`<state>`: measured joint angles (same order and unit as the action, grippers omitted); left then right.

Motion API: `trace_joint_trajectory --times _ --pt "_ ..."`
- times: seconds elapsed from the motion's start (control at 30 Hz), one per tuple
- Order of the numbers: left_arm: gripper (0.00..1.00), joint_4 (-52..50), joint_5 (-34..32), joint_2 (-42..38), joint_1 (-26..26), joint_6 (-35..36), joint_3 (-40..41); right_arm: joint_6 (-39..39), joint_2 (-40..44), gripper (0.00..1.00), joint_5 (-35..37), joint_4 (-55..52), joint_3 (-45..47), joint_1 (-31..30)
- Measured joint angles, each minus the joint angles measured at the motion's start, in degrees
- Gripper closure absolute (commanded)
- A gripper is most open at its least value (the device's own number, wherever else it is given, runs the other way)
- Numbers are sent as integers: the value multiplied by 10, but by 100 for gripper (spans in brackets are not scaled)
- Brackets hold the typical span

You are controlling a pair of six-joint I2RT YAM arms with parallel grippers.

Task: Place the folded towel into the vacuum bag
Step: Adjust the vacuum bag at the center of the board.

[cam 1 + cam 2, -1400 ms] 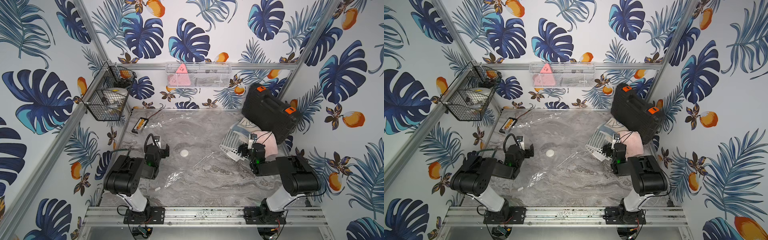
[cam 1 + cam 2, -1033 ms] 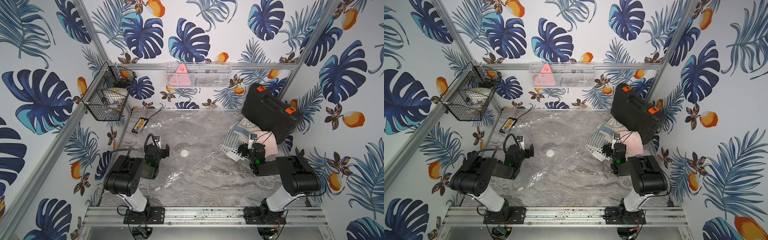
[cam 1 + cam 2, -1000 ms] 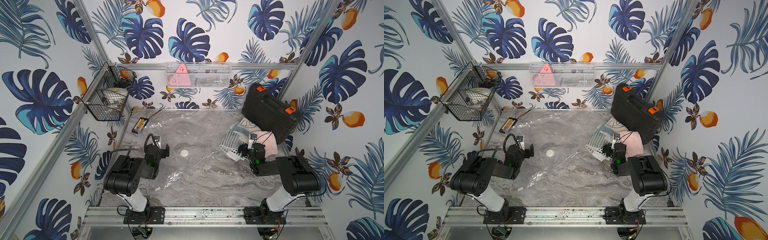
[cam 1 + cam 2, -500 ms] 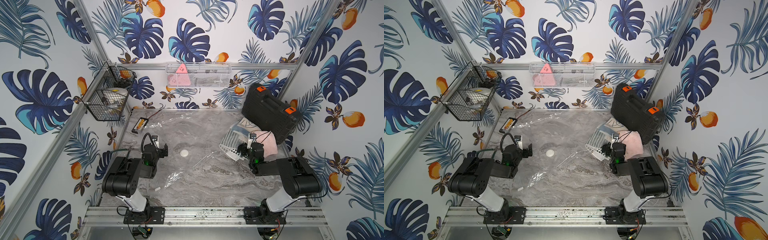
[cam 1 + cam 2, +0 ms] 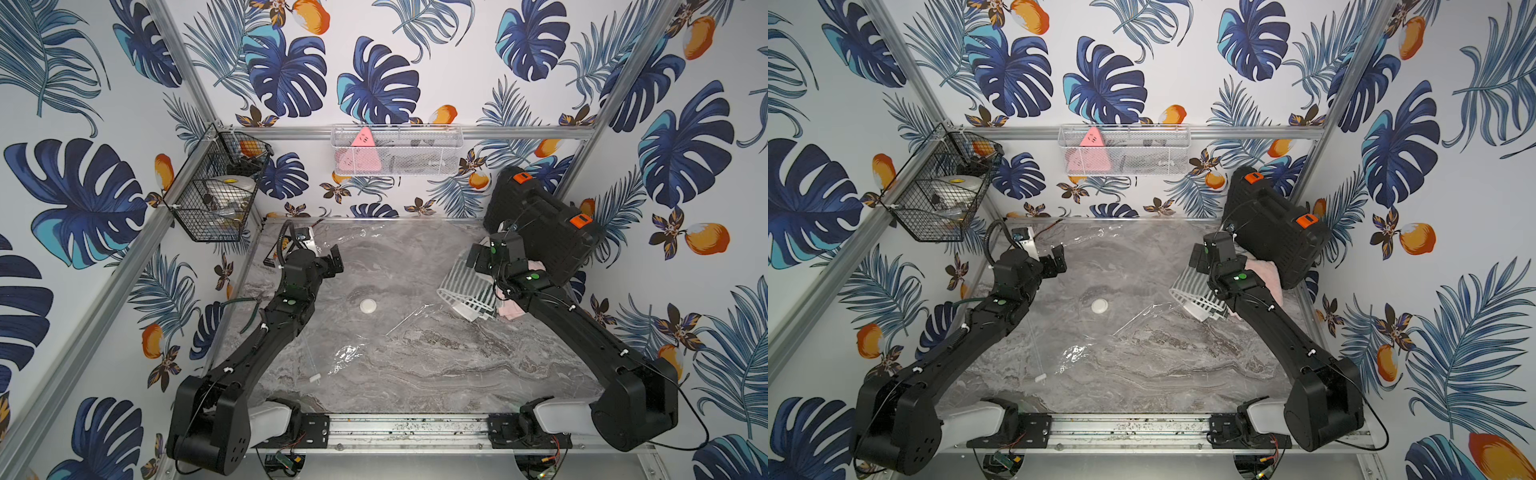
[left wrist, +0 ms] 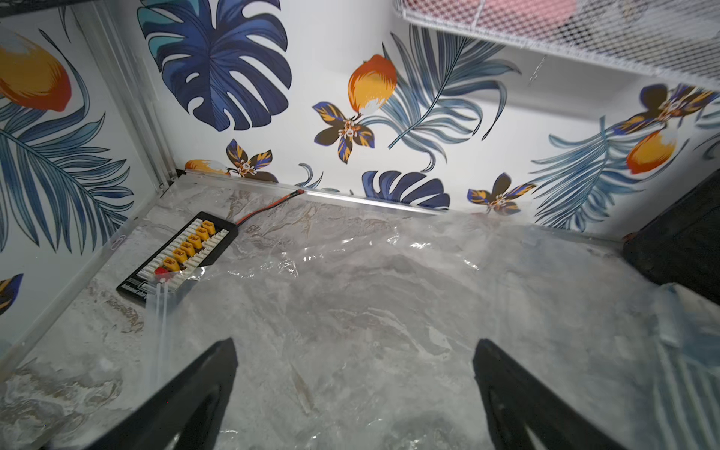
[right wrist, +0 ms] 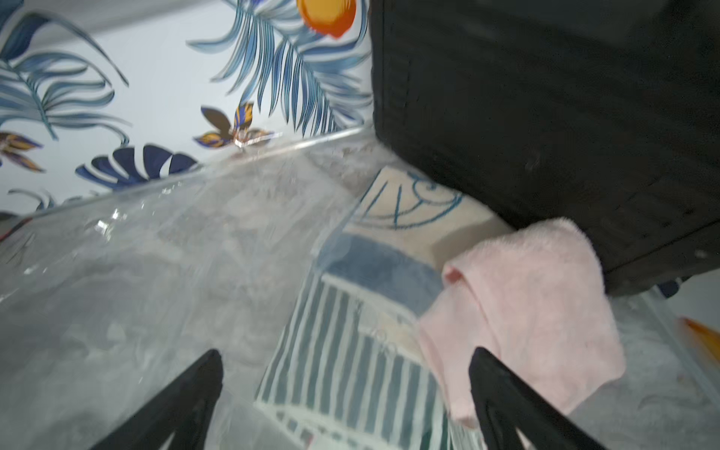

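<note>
Reaching forward over the marble tabletop [image 5: 436,374], both arms hold their hands spread apart and empty: left hand [image 5: 334,262] above the flat vacuum bag [image 5: 353,357], right hand [image 5: 478,259] above the striped towel [image 5: 467,291], beside a pink towel [image 7: 526,311] and black case [image 5: 540,224].

The right arm [image 5: 540,299] hid part of the pink towel [image 5: 510,309]; the mesh basket's [image 5: 397,156] contents at twelve o'clock were indistinct.

The clear, crinkly vacuum bag [image 5: 374,332] lies flat, spreading between both hands. The folded pink towel [image 7: 526,311] sits just beside the right hand [image 7: 346,362], outside the bag.
</note>
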<state>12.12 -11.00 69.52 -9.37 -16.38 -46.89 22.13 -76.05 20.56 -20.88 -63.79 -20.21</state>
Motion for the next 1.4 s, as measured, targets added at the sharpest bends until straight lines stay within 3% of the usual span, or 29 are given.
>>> trace_joint_trajectory --times 0.1,0.23,0.4,0.53,0.7,0.8,0.93,1.1,1.3,1.4 --pt "2 -45 16 -3 8 -63 -27 46 21 4 -56 -57 -4 0" --pt "13 -113 68 18 32 -91 -73 88 13 5 -116 -142 -23 0" --pt "13 -177 122 30 -18 -75 -100 174 28 4 -220 -177 52 -17" --pt "9 -221 122 34 -88 -45 -117 250 12 4 -286 -157 95 -49" --pt "9 -252 116 48 -101 -45 -120 332 -83 8 -352 -59 109 -73" --pt "9 -261 117 43 -102 -50 -111 375 -148 15 -379 2 89 -90" --pt "10 -275 116 40 -101 -62 -111 398 -223 50 -395 59 37 -111" --pt "15 -296 123 45 -84 -68 -121 366 -244 80 -407 35 14 -104" --pt "16 -301 141 46 -62 -81 -121 188 -205 89 -387 -108 -45 -64" --pt "16 -302 154 64 -61 -87 -128 94 -204 92 -330 -210 -83 -74"
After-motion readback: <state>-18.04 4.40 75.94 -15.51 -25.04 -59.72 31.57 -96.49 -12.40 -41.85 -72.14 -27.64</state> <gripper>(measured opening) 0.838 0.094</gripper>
